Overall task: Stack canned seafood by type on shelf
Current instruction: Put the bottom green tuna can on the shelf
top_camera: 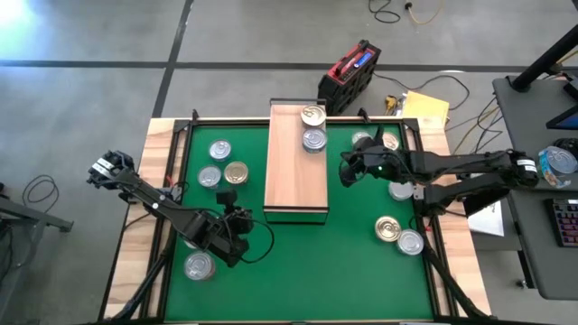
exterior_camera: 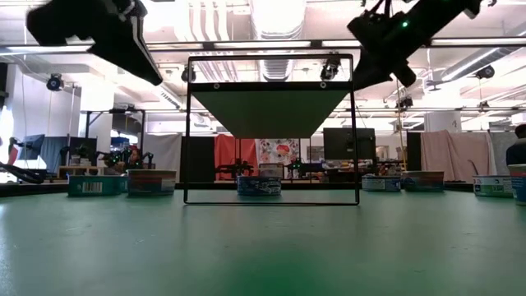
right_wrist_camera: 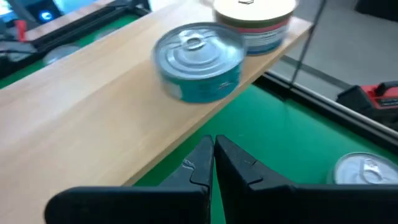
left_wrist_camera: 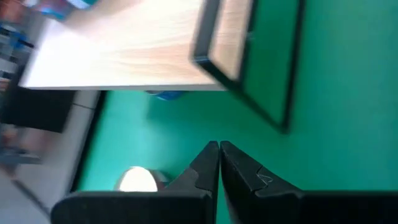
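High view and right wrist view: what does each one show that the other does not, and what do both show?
Only the high view shows the left claw, shut, well above the green mat, and loose tins left of the shelf.

Only the right wrist view shows the blue label of the silver-lid tin.

Both show the shelf with two tins at its far end.

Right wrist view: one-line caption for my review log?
Shut right gripper beside the shelf, which carries a silver-lidded blue can and a red-banded can.
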Tool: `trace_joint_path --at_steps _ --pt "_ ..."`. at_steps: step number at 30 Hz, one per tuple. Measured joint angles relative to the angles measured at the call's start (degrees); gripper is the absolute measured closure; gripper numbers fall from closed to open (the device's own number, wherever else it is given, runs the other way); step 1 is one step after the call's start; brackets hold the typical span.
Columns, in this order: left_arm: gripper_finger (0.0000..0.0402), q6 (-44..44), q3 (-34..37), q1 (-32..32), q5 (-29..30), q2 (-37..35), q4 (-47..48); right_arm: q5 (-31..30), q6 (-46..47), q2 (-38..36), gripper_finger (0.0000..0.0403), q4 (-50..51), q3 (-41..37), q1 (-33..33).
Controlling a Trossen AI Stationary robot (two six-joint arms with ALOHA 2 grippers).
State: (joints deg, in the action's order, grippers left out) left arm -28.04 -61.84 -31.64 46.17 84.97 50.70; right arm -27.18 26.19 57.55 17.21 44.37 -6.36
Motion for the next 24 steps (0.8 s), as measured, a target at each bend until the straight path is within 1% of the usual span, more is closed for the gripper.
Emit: trace_joint_path --at_steps 4,9,16,24 --pt "0.0401 0.0 -1.3 0.0 -5.1 0.0 0.0 -0.2 0.3 -0.1 0.0394 -0.5 -0.2 3.0" --pt "0.0401 -0.5 -2.0 0.0 -11.5 -0.2 2.4 -1.9 1.1 0.2 0.0394 -1.7 -0.2 7.1" --pt "0.0401 -5.0 -2.2 0.0 -20.1 -0.2 6.2 -8.5 3.2 1.1 0.0394 -1.7 -0.2 13.4" --pt "0.0401 -13.3 -2.2 0.0 -27.9 -0.6 15.5 -14.7 3.9 3.2 0.0394 -1.7 -0.2 17.6"
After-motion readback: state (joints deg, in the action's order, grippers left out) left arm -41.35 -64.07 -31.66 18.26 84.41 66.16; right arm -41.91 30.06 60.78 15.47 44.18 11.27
